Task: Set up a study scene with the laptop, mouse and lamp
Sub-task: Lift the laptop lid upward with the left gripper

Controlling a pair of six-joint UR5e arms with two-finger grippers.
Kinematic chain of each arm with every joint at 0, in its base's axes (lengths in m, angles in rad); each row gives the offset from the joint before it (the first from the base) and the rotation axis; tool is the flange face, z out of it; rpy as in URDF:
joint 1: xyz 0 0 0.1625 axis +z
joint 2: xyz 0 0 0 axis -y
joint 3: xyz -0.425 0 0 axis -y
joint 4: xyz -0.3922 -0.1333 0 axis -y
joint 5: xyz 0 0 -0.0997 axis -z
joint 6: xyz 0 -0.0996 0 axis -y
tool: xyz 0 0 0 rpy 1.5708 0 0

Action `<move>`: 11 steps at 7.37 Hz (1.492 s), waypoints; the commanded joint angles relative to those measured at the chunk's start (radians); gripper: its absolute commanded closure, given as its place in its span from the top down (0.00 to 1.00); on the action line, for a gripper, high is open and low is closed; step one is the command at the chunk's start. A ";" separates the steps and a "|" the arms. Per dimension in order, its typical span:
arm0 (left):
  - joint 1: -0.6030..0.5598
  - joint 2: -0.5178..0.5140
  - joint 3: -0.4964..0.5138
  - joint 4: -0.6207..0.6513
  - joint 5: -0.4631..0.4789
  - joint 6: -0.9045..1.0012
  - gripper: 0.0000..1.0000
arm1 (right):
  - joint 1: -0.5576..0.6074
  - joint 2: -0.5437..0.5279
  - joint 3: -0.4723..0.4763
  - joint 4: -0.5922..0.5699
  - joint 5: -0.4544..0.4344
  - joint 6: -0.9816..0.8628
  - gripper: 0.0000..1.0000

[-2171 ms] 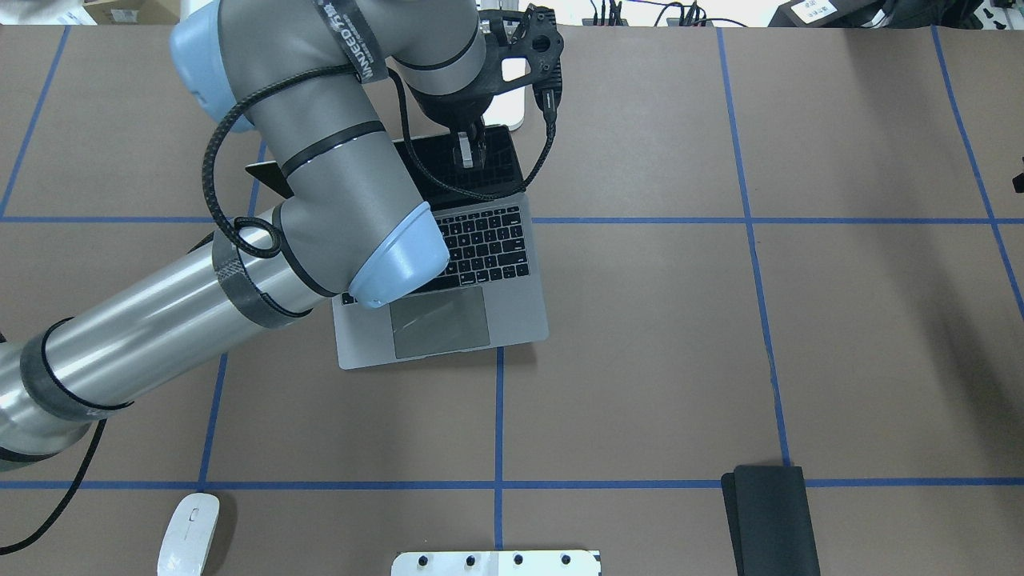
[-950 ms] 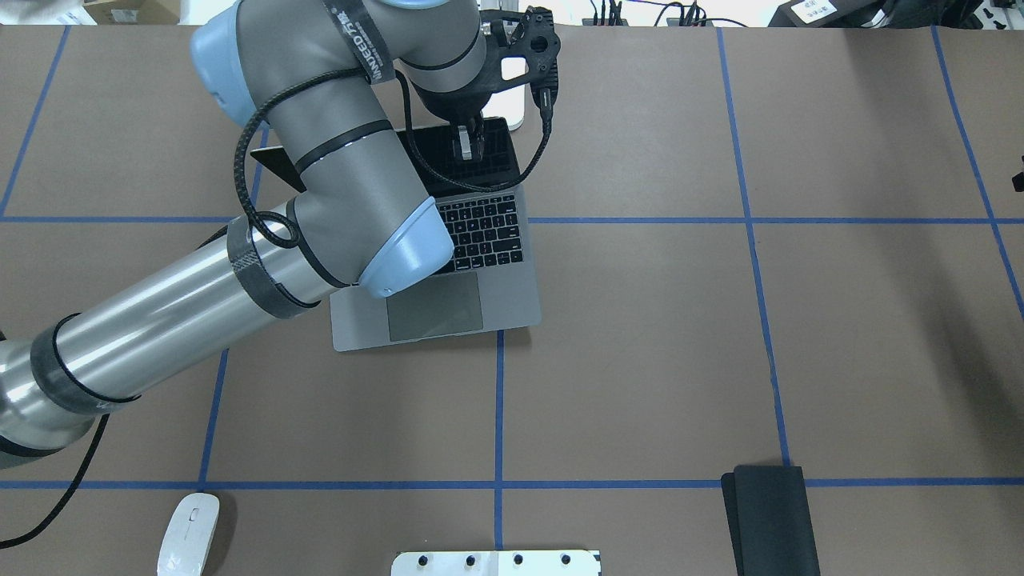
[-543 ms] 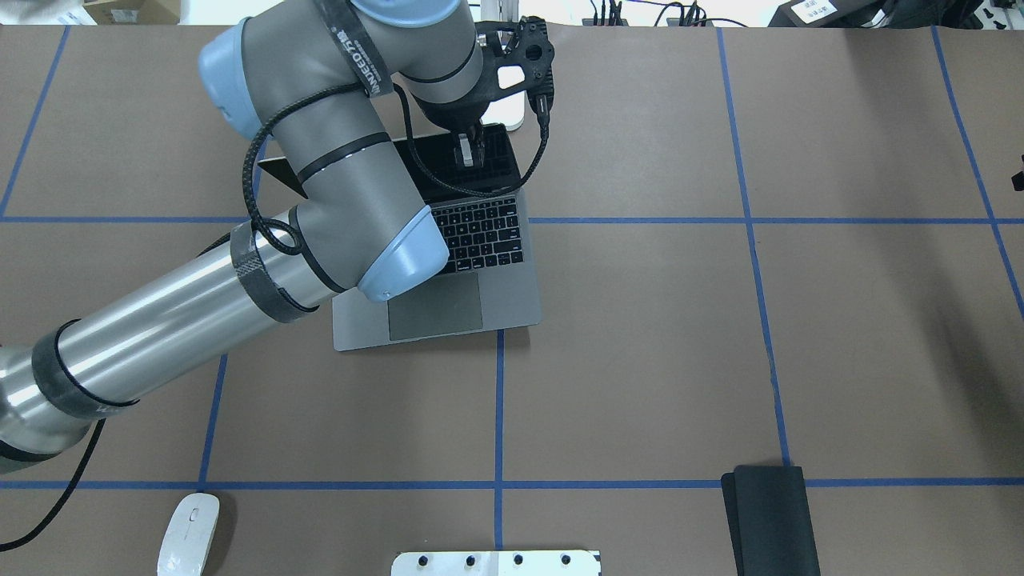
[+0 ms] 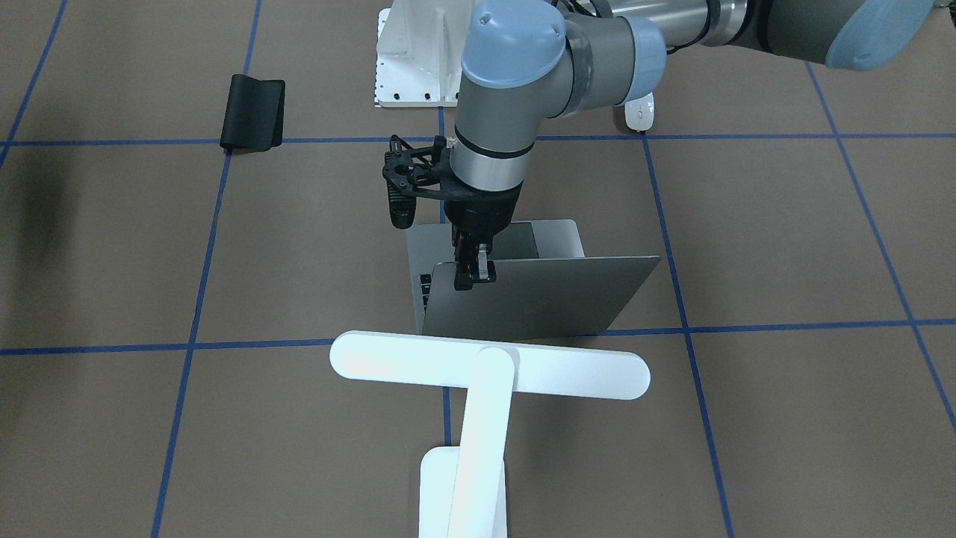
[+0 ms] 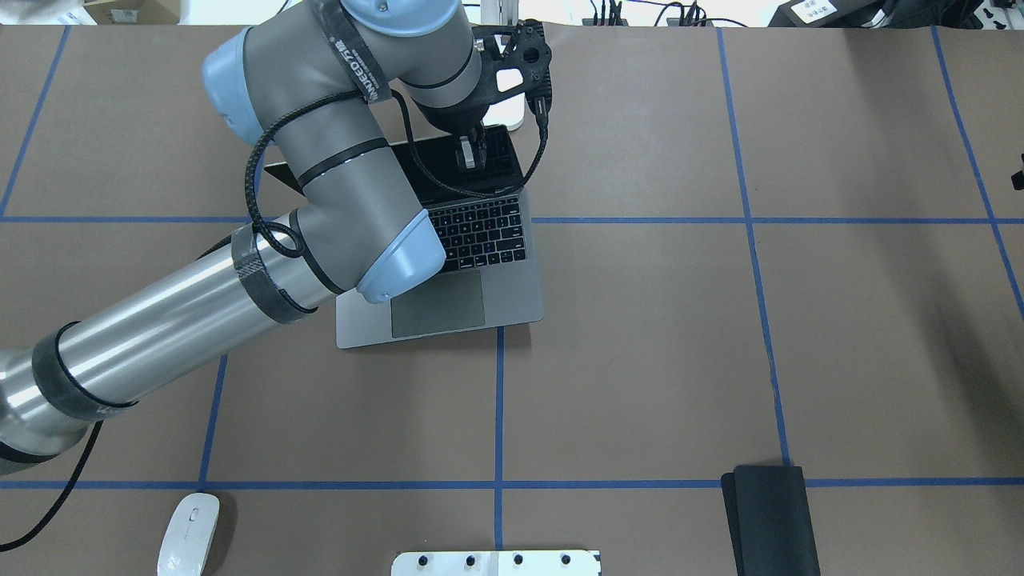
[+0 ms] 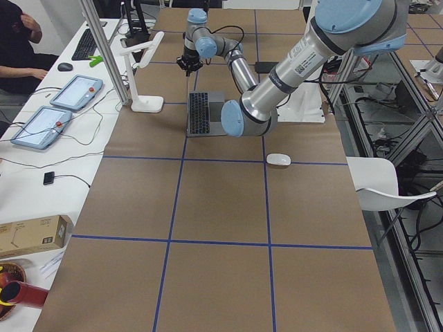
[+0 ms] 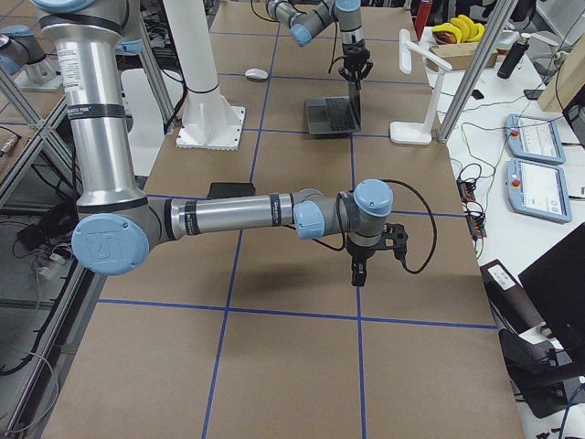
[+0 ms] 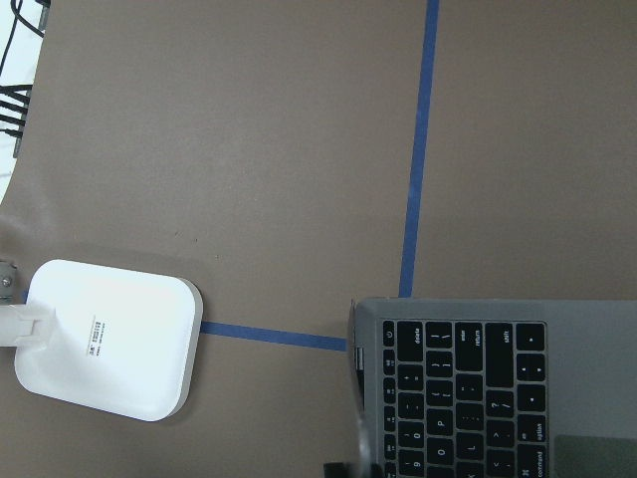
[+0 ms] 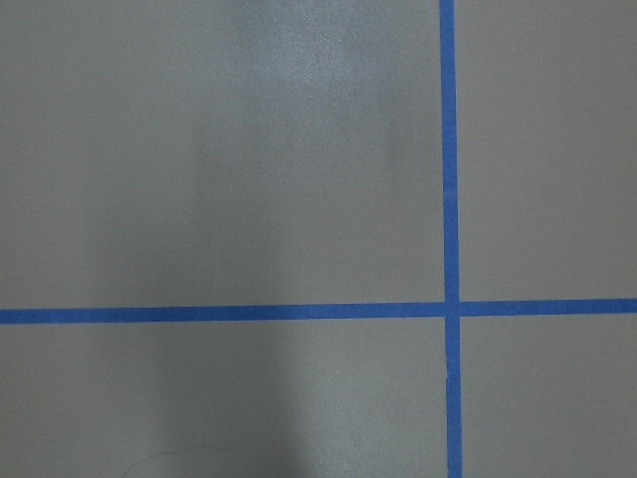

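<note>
The space-grey laptop (image 5: pixel 512 296) stands open mid-table, its lid (image 4: pixel 553 299) raised with its back to the front-facing camera. My left gripper (image 4: pixel 473 276) comes down from above and is shut on the lid's top edge, also seen overhead (image 5: pixel 468 154). The white T-shaped lamp (image 4: pixel 489 366) stands just beyond the laptop; its base (image 8: pixel 105 339) shows in the left wrist view beside the keyboard (image 8: pixel 468 398). The white mouse (image 5: pixel 188 534) lies near the robot's edge on the left. My right gripper (image 7: pixel 356 274) hangs over bare table far to the right; I cannot tell whether it is open or shut.
A thin black mat (image 5: pixel 772 520) lies near the robot's edge on the right. A white ribbed pedestal (image 5: pixel 496 562) stands at the middle of that edge. Blue tape lines grid the brown table (image 5: pixel 640 360).
With the left gripper on its lid, the laptop has slid a little away from the robot toward the lamp, then barely shifted right. Mouse and mat have not moved.
</note>
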State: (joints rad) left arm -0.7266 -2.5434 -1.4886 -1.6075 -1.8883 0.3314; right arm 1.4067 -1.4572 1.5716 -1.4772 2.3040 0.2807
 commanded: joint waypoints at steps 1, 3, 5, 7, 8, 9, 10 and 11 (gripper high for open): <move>-0.001 0.000 -0.001 0.001 0.000 -0.002 0.26 | 0.000 0.000 0.001 0.000 0.000 0.000 1.00; -0.001 0.000 -0.006 0.003 0.000 -0.002 0.37 | 0.000 0.000 -0.001 0.000 0.000 0.000 1.00; -0.002 0.000 -0.013 0.003 0.000 -0.003 0.37 | 0.000 0.000 -0.001 0.000 0.000 0.000 1.00; -0.005 0.021 -0.067 0.003 -0.005 -0.081 0.44 | 0.000 0.000 0.001 0.000 0.000 0.000 1.00; -0.004 0.046 -0.105 0.003 -0.008 -0.109 0.44 | 0.000 0.001 0.001 0.000 0.000 0.000 1.00; -0.005 0.060 -0.130 0.003 -0.008 -0.112 0.45 | 0.000 0.001 0.001 0.000 0.000 0.000 1.00; -0.007 0.105 -0.183 0.004 -0.009 -0.114 0.52 | 0.000 0.003 0.005 0.002 0.003 0.005 1.00; -0.011 0.158 -0.240 0.005 -0.009 -0.132 0.66 | 0.000 0.001 0.031 0.002 0.005 0.002 1.00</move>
State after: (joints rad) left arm -0.7339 -2.4431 -1.6627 -1.6035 -1.8968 0.2163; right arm 1.4066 -1.4552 1.5817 -1.4762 2.3064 0.2830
